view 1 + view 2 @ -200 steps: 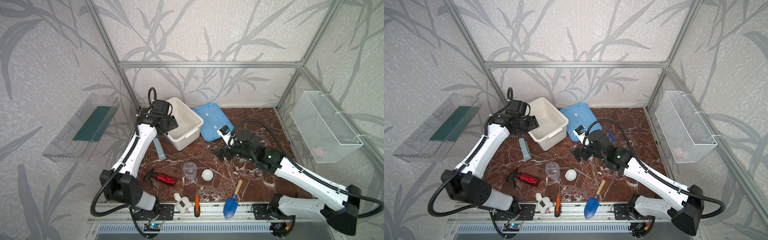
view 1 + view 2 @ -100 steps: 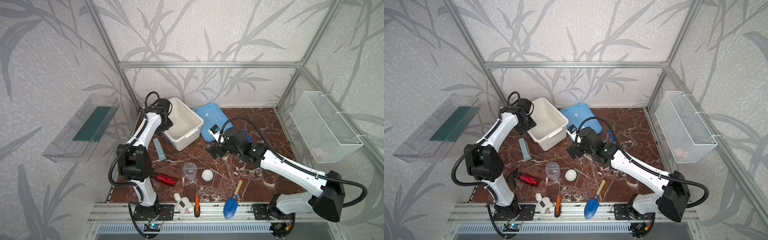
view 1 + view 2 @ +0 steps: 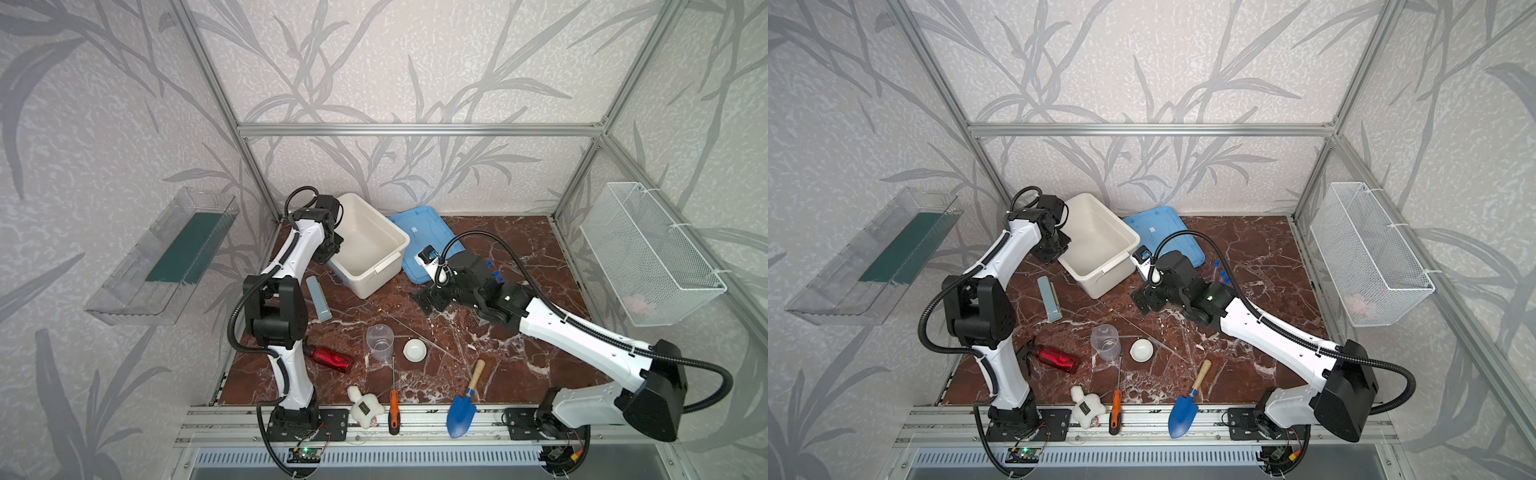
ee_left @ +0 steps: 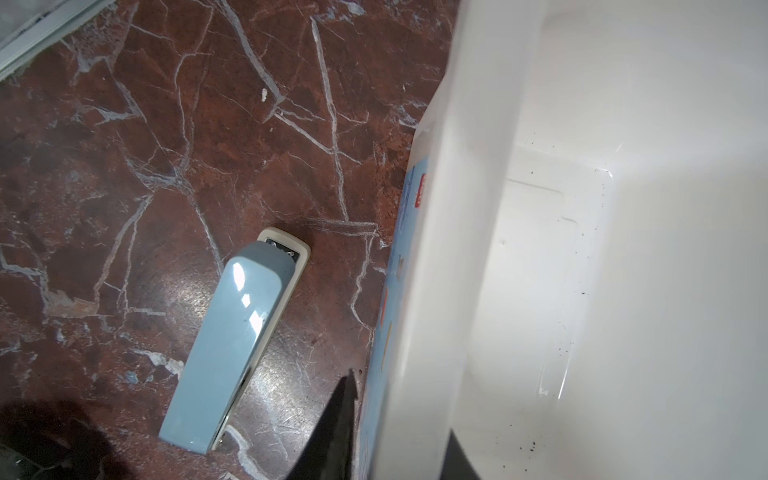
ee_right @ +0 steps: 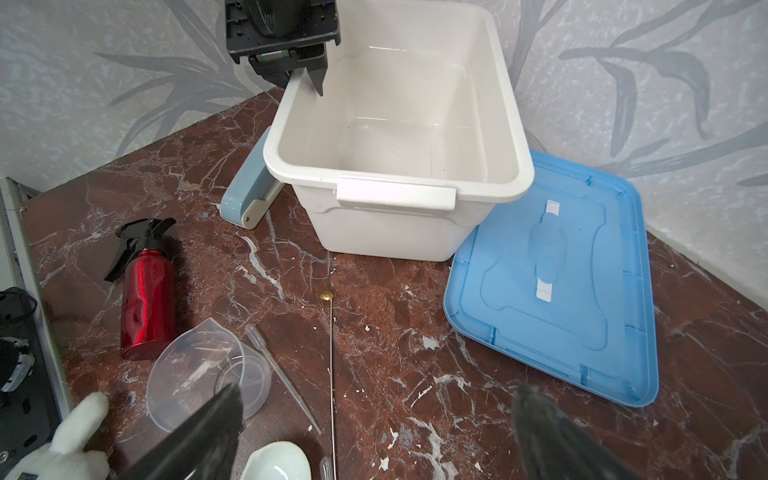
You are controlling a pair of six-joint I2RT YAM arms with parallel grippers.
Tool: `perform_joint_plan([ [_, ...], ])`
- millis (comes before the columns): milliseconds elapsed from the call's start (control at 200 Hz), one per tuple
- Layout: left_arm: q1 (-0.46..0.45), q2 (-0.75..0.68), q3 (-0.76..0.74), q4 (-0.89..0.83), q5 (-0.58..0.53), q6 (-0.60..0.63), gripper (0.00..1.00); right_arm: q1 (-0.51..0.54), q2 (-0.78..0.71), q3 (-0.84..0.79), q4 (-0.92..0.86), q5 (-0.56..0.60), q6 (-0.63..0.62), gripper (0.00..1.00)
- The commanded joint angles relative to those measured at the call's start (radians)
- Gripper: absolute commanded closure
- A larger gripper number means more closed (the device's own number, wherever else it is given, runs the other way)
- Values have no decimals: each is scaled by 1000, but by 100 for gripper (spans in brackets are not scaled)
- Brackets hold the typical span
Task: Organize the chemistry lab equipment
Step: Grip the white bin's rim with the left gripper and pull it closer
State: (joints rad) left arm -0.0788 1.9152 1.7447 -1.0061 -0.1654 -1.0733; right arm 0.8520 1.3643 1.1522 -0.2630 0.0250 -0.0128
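Two arms in view. L gripper [image 3: 331,254] is at the white bin [image 3: 384,268], on the side wall facing the front-left corner of the marble tabletop [image 3: 519,237]. L wrist view: one finger [image 4: 338,428] lies against the labelled outer face and the other sits inside by the rim. The jaws are closing on the bin wall.

R gripper [image 3: 429,300] hangs high over bare tabletop, w/ bin and blue lid [image 3: 428,239] behind it and the glassware in front. Its fingers [image 5: 208,432] stand wide apart, nothing between them.

Task items:
- Clear beaker [image 3: 380,341]: upright, centre-front of tabletop.
- Small white dish [image 3: 415,350]: just beside beaker on its right, not touching.
- Thin rod [image 5: 331,365] w/ brass-coloured tip: flat on tabletop betw. beaker and R gripper.
- Clear pipette [image 5: 282,374]: flat, close against beaker; contact cannot be told.
- Test tubes [image 3: 496,273]: three blue caps show just behind R arm's wrist, near lid corner; bodies hidden by arm.

Other items:
- Grey-blue stapler [image 3: 319,299]: flat, left of bin.
- Red spray bottle [image 3: 330,359]: on its side, left of beaker.
- Plush toy [image 3: 365,409], orange-handled screwdriver [image 3: 393,411] and blue trowel [image 3: 460,415]: along front edge.
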Motion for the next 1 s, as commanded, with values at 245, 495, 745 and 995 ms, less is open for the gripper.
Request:
perform_joint_plan([
  [245, 0, -209, -210, 108, -103, -245, 81, 7, 110, 78, 52, -69, 81, 1],
  [495, -45, -254, -280, 162, -180, -372, 85, 7, 150, 88, 64, -67, 151, 1],
  [745, -82, -360, -481, 261, -232, -630, 84, 7, 145, 74, 65, -49, 170, 1],
  [995, -158, -371, -460, 278, -320, -702, 80, 7, 138, 52, 64, -39, 176, 1],
])
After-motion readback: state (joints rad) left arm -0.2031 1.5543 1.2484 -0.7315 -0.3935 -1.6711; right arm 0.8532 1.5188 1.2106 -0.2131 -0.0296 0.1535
